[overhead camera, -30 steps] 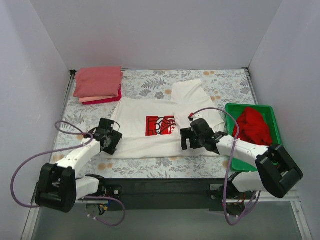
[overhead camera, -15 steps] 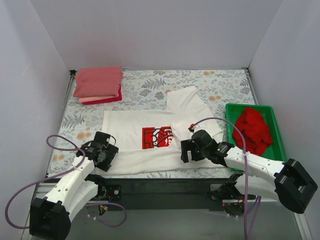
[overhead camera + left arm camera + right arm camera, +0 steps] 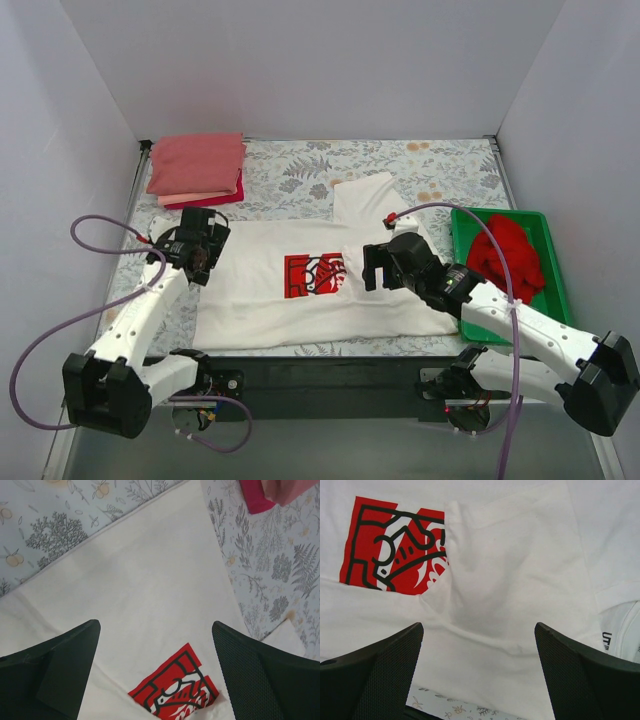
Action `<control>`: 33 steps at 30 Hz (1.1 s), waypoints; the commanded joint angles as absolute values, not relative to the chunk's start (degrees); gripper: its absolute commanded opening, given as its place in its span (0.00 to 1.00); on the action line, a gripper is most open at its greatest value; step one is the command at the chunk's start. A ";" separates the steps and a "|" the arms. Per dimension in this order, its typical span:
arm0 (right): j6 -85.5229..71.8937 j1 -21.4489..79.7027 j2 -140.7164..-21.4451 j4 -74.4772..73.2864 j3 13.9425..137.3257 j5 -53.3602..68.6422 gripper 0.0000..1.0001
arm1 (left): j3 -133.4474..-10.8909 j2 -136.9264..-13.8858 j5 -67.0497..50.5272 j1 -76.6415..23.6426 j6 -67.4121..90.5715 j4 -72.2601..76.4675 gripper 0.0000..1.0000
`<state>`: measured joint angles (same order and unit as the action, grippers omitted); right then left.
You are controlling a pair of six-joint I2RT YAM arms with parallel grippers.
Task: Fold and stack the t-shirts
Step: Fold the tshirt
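**A:** Nearest us, the white t-shirt (image 3: 300, 300) lay spread flat on the floral surface (image 3: 290, 180). Its near edge ran along the front and its red print (image 3: 315, 275) faced up.

**B:** We saw the right jaws hang over it just right of that print. They were spread wide with nothing between them, only creased white cloth below.

**A:** And the left jaws? We had them over the shirt's far-left corner, wide too, and empty.

**B:** Off to the right, the bright red t-shirt (image 3: 508, 255) sat bunched in the green tray (image 3: 553, 285).

**A:** Farthest back, in the left corner, we made out the folded stack (image 3: 195, 165), salmon on top with a crimson edge beneath. It was near the white shirt's corner but not touching it.
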<state>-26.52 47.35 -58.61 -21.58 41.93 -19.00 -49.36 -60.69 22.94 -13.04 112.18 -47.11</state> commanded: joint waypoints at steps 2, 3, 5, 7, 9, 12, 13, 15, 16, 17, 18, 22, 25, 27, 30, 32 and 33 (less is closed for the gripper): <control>-23.73 45.79 -60.20 -21.80 43.59 -21.19 0.98 | -54.65 -69.59 22.77 -9.06 105.30 -37.01 0.95; -23.38 45.09 -60.73 -21.80 43.33 -20.75 0.98 | -57.80 -73.61 23.37 -8.88 104.60 -37.00 0.95; -23.03 44.39 -61.00 -21.88 43.07 -19.43 0.98 | -60.98 -78.29 24.69 -7.83 105.38 -38.92 0.95; -22.85 43.34 -60.65 -21.71 42.28 -18.81 0.98 | -64.23 -84.07 24.79 -6.86 103.20 -37.54 0.89; -22.50 42.72 -60.21 -21.53 41.66 -18.63 0.98 | -66.78 -88.31 24.61 -5.10 102.66 -37.79 0.82; -22.06 41.40 -60.12 -21.53 40.96 -18.11 0.98 | -72.06 -96.48 24.08 -3.34 103.71 -41.65 0.69; -21.97 41.14 -60.03 -21.45 40.61 -17.93 0.98 | -73.38 -99.64 23.04 -3.17 103.71 -42.36 0.66; -21.88 40.96 -60.03 -21.53 40.43 -17.67 0.98 | -75.14 -101.94 22.77 -3.08 103.45 -42.37 0.65; -21.97 40.78 -60.20 -21.36 40.34 -17.58 0.98 | -75.32 -102.82 22.85 -3.08 103.45 -41.75 0.65; -21.97 40.69 -60.21 -21.44 40.25 -17.06 0.98 | -75.50 -104.14 23.98 -2.99 104.32 -41.23 0.65; -21.97 40.78 -60.38 -21.45 40.25 -16.79 0.98 | -75.93 -105.02 23.99 -2.90 104.50 -41.22 0.63; -21.45 40.61 -60.47 -21.53 39.99 -17.40 0.98 | -79.01 -107.93 25.48 -2.64 105.73 -43.06 0.58; -21.27 40.34 -60.29 -21.71 39.90 -17.31 0.98 | -81.30 -109.42 27.24 -2.64 105.82 -44.38 0.58; -21.18 40.43 -60.29 -21.62 40.08 -17.40 0.98 | -81.65 -110.03 28.21 -2.55 105.47 -43.86 0.58; -21.27 40.34 -60.73 -21.80 40.25 -17.31 0.98 | -82.88 -111.53 28.04 -2.11 104.94 -43.59 0.58; -21.53 40.34 -61.17 -21.71 40.25 -17.14 0.98 | -85.25 -113.99 27.69 -1.93 105.29 -46.04 0.54; -21.62 40.34 -61.26 -21.71 40.25 -17.14 0.98 | -85.86 -114.78 27.42 -1.93 105.29 -46.75 0.53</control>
<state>-22.06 40.56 -61.14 -22.57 40.36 -17.39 -82.85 -112.81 25.15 -2.44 105.01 -43.59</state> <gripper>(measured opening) 0.983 0.550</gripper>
